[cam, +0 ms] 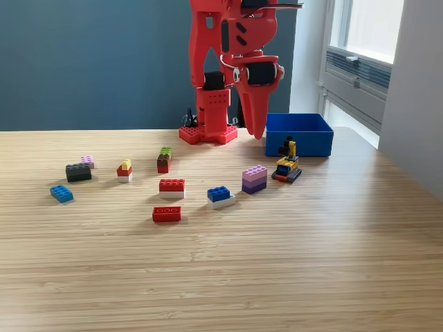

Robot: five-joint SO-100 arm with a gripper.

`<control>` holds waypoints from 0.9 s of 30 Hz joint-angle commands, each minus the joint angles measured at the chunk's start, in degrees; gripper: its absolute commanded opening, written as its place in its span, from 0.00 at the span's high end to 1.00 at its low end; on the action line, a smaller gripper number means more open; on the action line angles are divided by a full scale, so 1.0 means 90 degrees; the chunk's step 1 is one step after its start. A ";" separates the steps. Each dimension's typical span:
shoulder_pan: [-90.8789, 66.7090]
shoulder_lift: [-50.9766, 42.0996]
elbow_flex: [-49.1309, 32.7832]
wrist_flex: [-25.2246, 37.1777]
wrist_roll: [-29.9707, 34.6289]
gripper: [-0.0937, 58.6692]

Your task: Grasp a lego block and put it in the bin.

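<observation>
my gripper (257, 131) hangs pointing down at the far edge of the worktop (311, 263), its tip just beside the bin (299, 134) on the exterior view's left, and from here i cannot tell whether my jaws are parted or closed. the bin sits at the far edge toward the exterior view's right, with a small yellow and black lego vehicle (286, 167) just before it. nearer the middle lie a purple block (254, 178), a blue and white block (220, 196) and a red block (167, 214).

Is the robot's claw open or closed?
That can't be told from this view: the gripper hangs, holding nothing, beside the blue bin, and its jaws could be parted or closed.
</observation>
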 commanded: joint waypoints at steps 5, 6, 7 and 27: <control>0.1338 0.0215 0.0557 -0.0117 0.0273 0.80; 0.1543 0.0215 0.0566 -0.0117 0.0254 0.80; 0.1758 0.0215 0.0566 -0.0127 0.0244 0.80; 0.4854 0.0215 0.0293 -0.0937 -0.0156 0.76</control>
